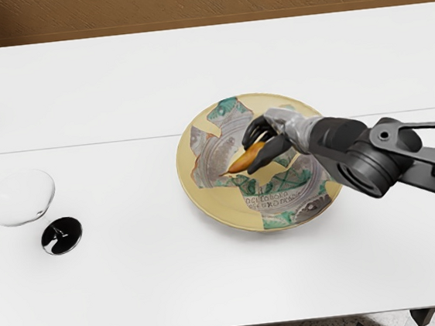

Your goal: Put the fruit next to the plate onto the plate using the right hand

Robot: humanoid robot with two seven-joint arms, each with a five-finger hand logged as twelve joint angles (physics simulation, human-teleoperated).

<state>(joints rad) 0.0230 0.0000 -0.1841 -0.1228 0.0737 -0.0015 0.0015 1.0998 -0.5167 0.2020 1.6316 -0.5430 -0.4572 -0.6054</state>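
Right hand (265, 138) is over the plate (205, 189), dark fingers (255, 132) curled round the fruit (247, 158), pinching its right end. The fruit is orange and long, and it points down-left toward the plate's left side. It sits inside the rim; whether it touches the dish or hangs just above it, I cannot tell. The arm (373, 158) comes in from the right edge and crosses the plate's right rim, hiding part of it. The plate is yellow with green and grey patches, a little right of the table's (215, 288) centre and well clear of all four edges. Nothing lies between the hand and the dish. Over by the left edge there's a glossy white blob (20, 197), and just beside it, toward the near edge, a small black disc (61, 235). Both are well apart from the plate.
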